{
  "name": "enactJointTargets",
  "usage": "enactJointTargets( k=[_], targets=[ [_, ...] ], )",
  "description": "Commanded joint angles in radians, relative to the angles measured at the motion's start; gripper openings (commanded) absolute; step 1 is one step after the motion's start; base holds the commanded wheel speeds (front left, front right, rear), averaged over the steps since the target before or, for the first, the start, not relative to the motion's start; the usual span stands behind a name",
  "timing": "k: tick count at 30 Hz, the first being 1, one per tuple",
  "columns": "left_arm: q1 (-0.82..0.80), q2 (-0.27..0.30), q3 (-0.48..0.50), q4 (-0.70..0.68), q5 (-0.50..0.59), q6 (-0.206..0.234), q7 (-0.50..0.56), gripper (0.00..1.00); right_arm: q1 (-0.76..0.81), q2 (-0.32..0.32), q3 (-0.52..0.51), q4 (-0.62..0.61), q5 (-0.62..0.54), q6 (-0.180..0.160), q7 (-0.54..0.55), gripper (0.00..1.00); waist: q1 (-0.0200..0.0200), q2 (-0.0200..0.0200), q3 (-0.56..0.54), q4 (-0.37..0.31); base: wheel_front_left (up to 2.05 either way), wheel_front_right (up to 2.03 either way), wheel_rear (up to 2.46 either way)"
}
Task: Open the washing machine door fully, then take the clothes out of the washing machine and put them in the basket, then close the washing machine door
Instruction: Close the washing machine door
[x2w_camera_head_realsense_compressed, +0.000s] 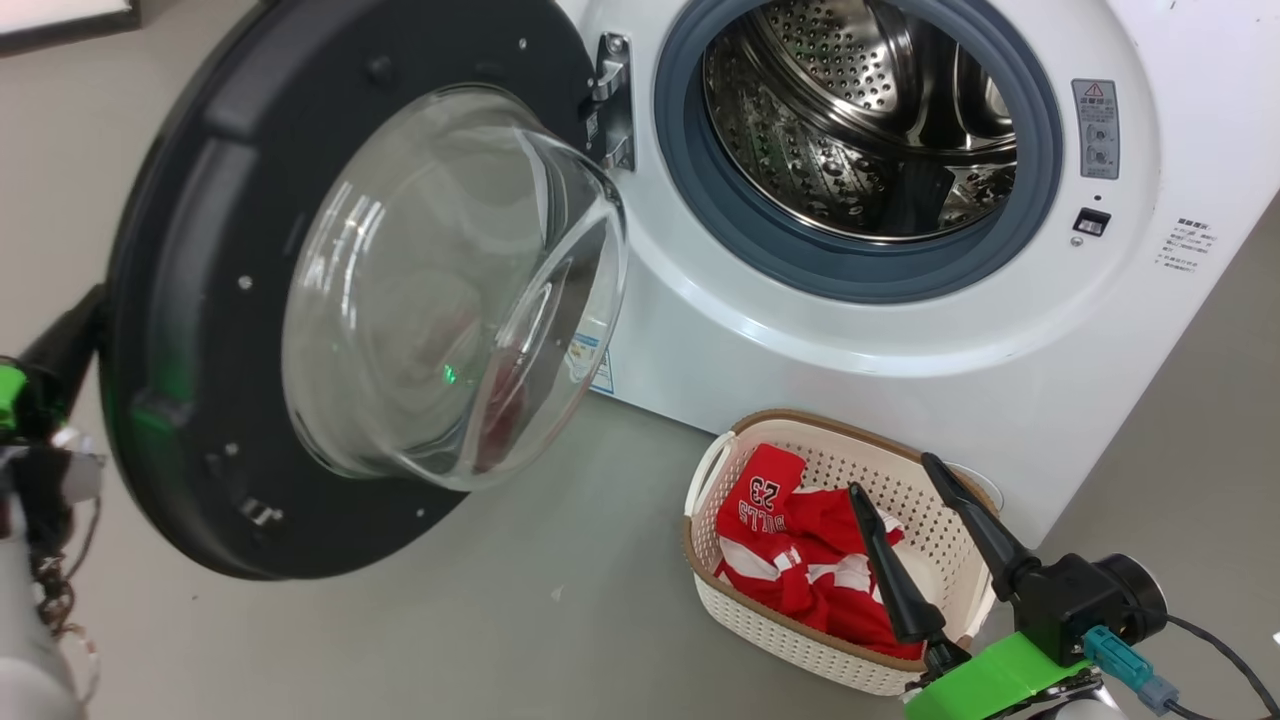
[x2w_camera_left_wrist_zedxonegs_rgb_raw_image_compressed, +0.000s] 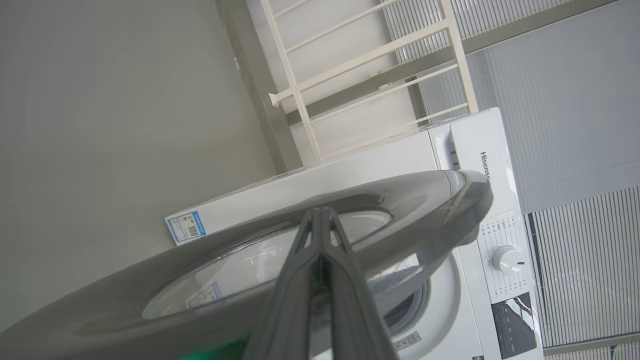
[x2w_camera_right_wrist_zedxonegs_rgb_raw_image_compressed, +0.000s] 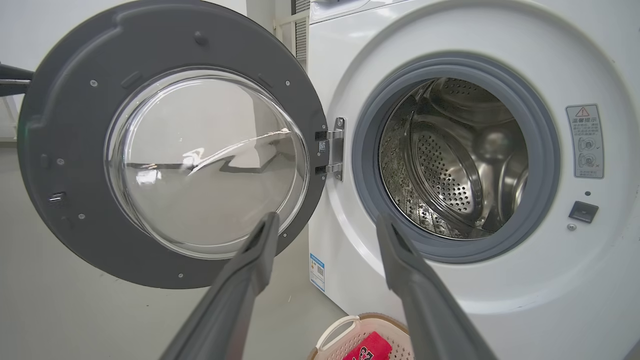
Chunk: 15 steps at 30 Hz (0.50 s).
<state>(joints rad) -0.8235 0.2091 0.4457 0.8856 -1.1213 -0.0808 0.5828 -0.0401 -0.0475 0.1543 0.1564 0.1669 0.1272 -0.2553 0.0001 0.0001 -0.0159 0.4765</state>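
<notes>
Left gripper (x2w_camera_left_wrist_zedxonegs_rgb_raw_image_compressed: 320, 216), at the far left, had its two long dark fingers pressed together on nothing, by the outer face of the large round glossy black washing machine door (x2w_camera_head_realsense_compressed: 190, 300); contact could not be told. That door stood swung wide to the left. Right of it, the big white front-loading washing machine (x2w_camera_head_realsense_compressed: 800, 330) showed its perforated steel drum (x2w_camera_head_realsense_compressed: 860, 120). Near its front sat the small cream perforated plastic basket (x2w_camera_head_realsense_compressed: 780, 640), holding the red and white jersey clothes (x2w_camera_head_realsense_compressed: 800, 540). Over them hung the right gripper (x2w_camera_head_realsense_compressed: 892, 478), fingers spread wide and empty.
</notes>
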Motion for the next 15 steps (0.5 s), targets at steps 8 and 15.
enactJointTargets(
  k=[8, 15],
  targets=[
    [0.071, -0.049, -0.003, -0.128, -0.035, -0.011, 0.075, 0.0, -0.008, -0.003, 0.022, -0.03, 0.005, 0.003, -0.006, 1.0, -0.0001, -0.0001, 0.006, 0.004, 0.0, 0.0, 0.0],
    [0.123, -0.099, -0.002, -0.215, -0.074, -0.002, 0.123, 0.0, -0.007, -0.003, 0.018, -0.026, 0.012, 0.003, -0.006, 1.0, -0.0001, -0.0001, 0.005, 0.004, 0.0, 0.0, 0.0]
  ],
)
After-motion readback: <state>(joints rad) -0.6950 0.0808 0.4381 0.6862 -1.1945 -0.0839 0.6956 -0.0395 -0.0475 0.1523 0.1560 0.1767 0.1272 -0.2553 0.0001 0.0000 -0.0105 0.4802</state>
